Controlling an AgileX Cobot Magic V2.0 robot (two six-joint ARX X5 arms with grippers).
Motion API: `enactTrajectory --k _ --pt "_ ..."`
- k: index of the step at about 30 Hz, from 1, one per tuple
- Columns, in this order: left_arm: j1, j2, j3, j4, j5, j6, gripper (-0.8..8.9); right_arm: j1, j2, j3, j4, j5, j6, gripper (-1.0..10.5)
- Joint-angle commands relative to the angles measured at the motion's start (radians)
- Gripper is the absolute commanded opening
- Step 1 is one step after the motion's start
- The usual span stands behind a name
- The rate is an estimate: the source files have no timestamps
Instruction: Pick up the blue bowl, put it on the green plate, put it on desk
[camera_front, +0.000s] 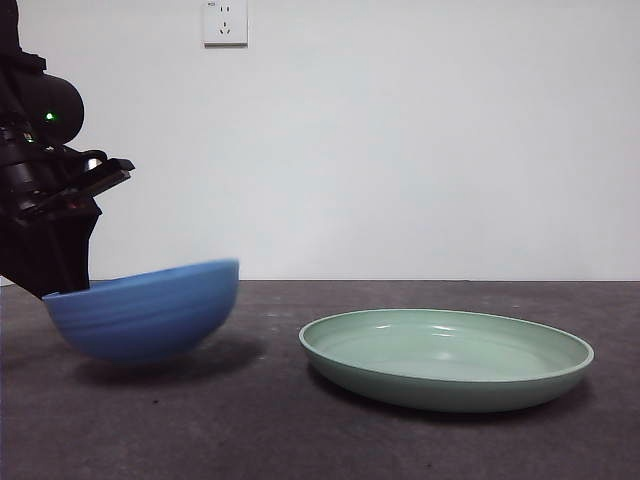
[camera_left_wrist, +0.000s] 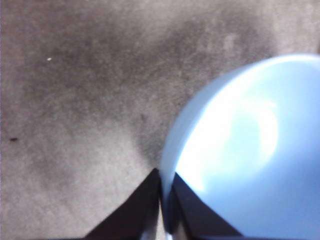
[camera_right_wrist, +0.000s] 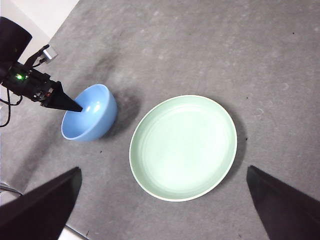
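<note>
The blue bowl (camera_front: 145, 312) hangs tilted at the left of the desk (camera_front: 300, 430), its low side toward the arm, and I cannot tell if its base still touches. My left gripper (camera_left_wrist: 164, 182) is shut on the bowl's rim (camera_left_wrist: 167, 150), one jaw inside and one outside. The front view shows this gripper (camera_front: 60, 275) coming in from the left edge. To the bowl's right, the green plate (camera_front: 447, 357) lies flat with nothing in it. My right gripper (camera_right_wrist: 163, 169) is open, high above the plate (camera_right_wrist: 183, 147), looking down on the bowl (camera_right_wrist: 92, 115) and the left gripper (camera_right_wrist: 67, 104).
A white wall with a power socket (camera_front: 225, 22) stands behind the desk. The desk's edge (camera_right_wrist: 30, 50) runs close behind the left arm. Bare desk surface (camera_right_wrist: 225, 50) lies beyond the plate.
</note>
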Motion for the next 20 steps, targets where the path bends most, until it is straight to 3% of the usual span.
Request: enactTrajectory --k 1,11,20 --pt "-0.002 0.024 0.019 0.015 -0.018 -0.002 0.10 0.001 0.003 0.014 0.008 -0.001 -0.014 5.7" --pt "-0.010 0.023 0.054 -0.014 -0.018 -0.039 0.10 0.001 0.003 0.014 0.008 -0.001 -0.014 5.7" --pt "-0.109 0.023 0.306 -0.157 -0.044 -0.076 0.10 0.001 0.003 0.014 0.008 0.006 -0.014 5.7"
